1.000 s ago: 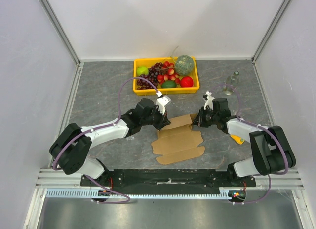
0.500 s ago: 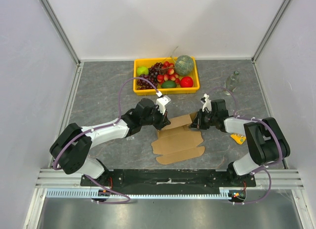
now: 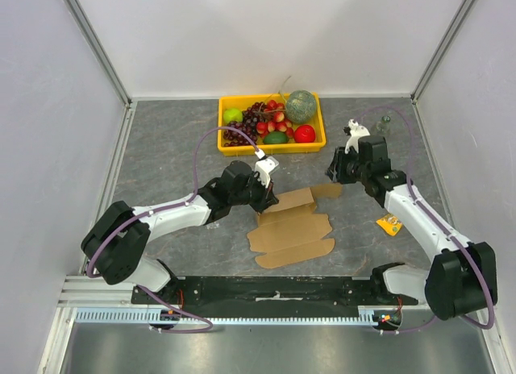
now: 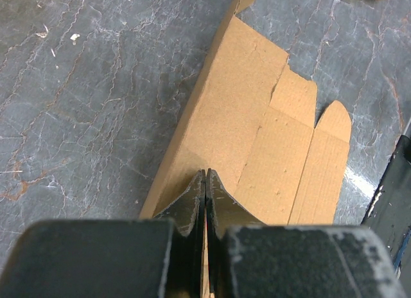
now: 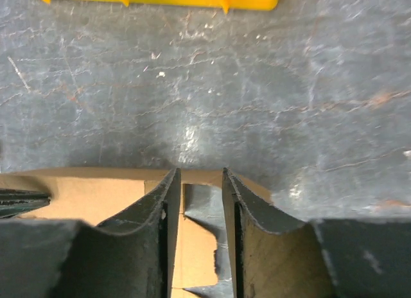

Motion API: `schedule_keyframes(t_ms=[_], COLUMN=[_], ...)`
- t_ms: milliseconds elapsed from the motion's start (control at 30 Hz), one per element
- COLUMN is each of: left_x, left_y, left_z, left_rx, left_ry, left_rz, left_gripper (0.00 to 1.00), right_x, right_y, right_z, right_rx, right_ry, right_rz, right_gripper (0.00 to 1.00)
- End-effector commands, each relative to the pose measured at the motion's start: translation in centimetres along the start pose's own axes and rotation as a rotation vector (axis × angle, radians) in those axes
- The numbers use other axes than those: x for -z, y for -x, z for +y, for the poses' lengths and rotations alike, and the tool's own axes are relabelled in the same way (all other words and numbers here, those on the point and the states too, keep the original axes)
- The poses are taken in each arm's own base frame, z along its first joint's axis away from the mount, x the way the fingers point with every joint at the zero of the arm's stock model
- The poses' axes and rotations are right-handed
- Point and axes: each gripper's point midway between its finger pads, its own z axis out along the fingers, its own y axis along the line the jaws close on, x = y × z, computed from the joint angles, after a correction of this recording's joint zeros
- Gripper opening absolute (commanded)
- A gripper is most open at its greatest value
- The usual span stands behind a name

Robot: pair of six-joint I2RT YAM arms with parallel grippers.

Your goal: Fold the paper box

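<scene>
Fingers (image 4: 189,205) of the left gripper (image 4: 205,175) are pressed flat together, at the broad face of a cardboard panel of the paper box (image 4: 257,118), with nothing pinched between them. From the tips a long panel runs away, tilted up off the grey table (image 4: 83,86). The other panels and flaps lie flat beside it.

Right gripper (image 5: 200,175): fingers (image 5: 160,211) stand partly apart, a moderate gap, with nothing between them. Cardboard and bare table show through the gap. The tips sit over the box's far edge; I cannot tell whether they touch it.

Top view: the box lies mid-table between the two arms, mostly an unfolded sheet, with its far panel raised. The left gripper is at the left end of that raised panel. The right gripper is over the small flap at the far right corner.

Yellow crate (image 3: 250,149) sits further back, apart from the box, and holds a melon (image 3: 301,105), a green apple (image 3: 233,115), grapes (image 3: 256,114) and a red fruit (image 3: 304,133). A small yellow item (image 3: 389,224) lies on the table right of the box, just beside the right arm.
</scene>
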Motion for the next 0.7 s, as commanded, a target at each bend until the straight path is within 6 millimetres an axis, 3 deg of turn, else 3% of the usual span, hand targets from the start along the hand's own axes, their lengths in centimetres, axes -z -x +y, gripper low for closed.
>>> schedule_keyframes(t_ms=[0, 200, 667], left_x=[-0.1, -0.1, -0.2], left_y=[-2.3, -2.2, -2.0], left_z=[0.3, 0.2, 0.2], left_rx=[0.013, 0.012, 0.013], left_ry=[0.011, 0.008, 0.006], left_rz=[0.064, 0.063, 0.059], left_gripper=[0.02, 0.02, 0.02], right_x=[1.3, 1.1, -1.0], right_y=[1.3, 0.3, -2.1], right_z=[-1.8, -3.1, -3.2], right_rx=[0.144, 0.226, 0.269], right_ry=[-0.109, -0.153, -0.088], right_rz=[0.059, 0.187, 0.3], right_gripper=[0.43, 0.52, 0.5])
